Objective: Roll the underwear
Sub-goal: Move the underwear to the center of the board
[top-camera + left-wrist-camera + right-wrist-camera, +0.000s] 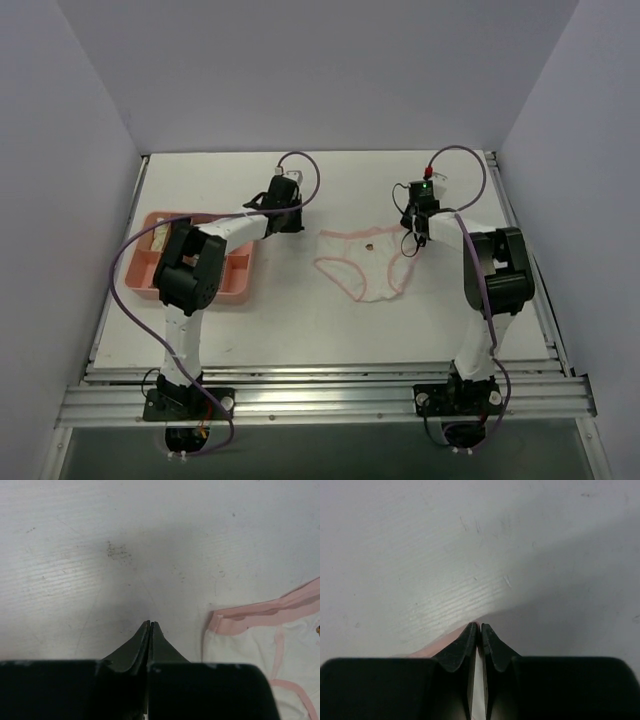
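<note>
I see a pale white table (pixel 300 320), scuffed and faintly grained, with a dark smudge (pixel 117 552) on its surface. The underwear (pixel 365 265) lies spread flat near the middle. A pink tray (pixel 238 285) sits well apart, toward the left edge.

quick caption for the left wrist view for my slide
Left gripper shut on nothing over the white table, pink-trimmed underwear lying just to its right.
</note>
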You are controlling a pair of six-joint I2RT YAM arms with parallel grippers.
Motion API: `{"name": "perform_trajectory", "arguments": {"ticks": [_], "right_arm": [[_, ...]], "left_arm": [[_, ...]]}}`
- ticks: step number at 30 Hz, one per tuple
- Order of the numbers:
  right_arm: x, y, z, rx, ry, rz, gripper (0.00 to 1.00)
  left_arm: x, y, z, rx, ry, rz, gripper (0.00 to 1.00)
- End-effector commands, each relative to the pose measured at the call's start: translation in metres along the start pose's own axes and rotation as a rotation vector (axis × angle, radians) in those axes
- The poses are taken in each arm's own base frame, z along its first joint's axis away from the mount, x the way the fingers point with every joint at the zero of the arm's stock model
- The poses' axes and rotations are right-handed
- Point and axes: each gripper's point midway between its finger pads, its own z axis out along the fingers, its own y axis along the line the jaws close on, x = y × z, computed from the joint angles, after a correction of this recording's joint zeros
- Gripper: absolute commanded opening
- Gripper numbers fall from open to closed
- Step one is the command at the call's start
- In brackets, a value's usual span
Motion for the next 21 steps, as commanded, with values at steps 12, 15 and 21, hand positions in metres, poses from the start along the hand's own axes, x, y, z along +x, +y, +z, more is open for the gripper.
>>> {"name": "perform_trajectory", "arguments": {"ticks": [12,15,21], "right_arm": [[-0.016,0.007,-0.033,0.099,0.025,-0.079,0.38],[0.002,0.017,-0.05,-0.001,0.06,-0.055,0.37],[0.045,0.019,-0.079,-0.034,0.087,-0.036,0.35]], "left_arm": [[-0.028,-0.058,-0.061,0.113,-0.124,0.037,0.24],[-0.014,-0.079,-0.06,0.211,-0.089,0.001,0.24],[0.006,-0.099,-0.046,0.316,-0.054,-0.04,0.24]]}}
